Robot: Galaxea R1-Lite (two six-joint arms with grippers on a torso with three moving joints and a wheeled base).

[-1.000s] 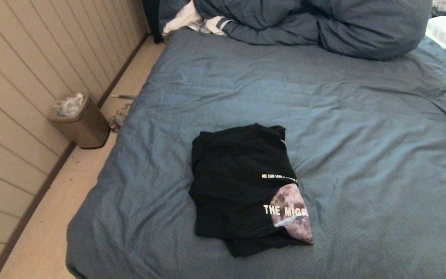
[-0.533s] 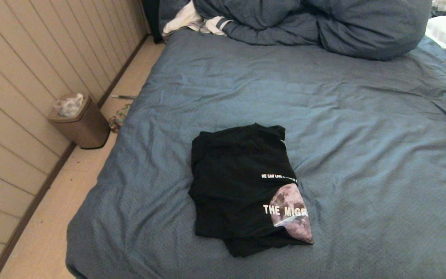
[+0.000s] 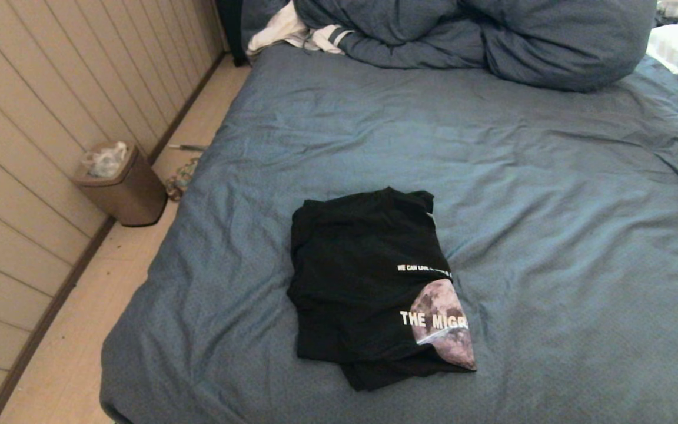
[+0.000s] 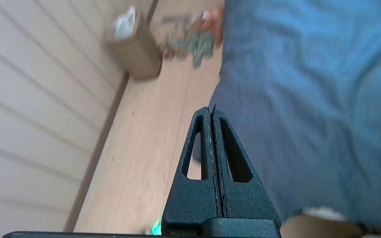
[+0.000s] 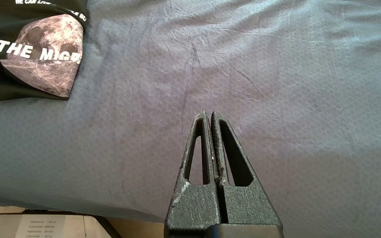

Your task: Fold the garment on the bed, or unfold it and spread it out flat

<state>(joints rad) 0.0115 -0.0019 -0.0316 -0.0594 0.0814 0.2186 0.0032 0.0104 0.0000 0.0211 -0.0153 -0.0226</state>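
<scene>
You see the garment (image 3: 368, 282) lying folded in a rough black rectangle on the bed (image 3: 551, 206), toward six o'clock of the mattress, with its moon print at the five o'clock corner. Your left pincer (image 4: 210, 110) is pressed fully together and holds nothing, hanging over the bed's edge beside the floor. Your right pincer (image 5: 209, 114) is likewise clamped together and empty above bare sheet, the garment at its ten o'clock.
</scene>
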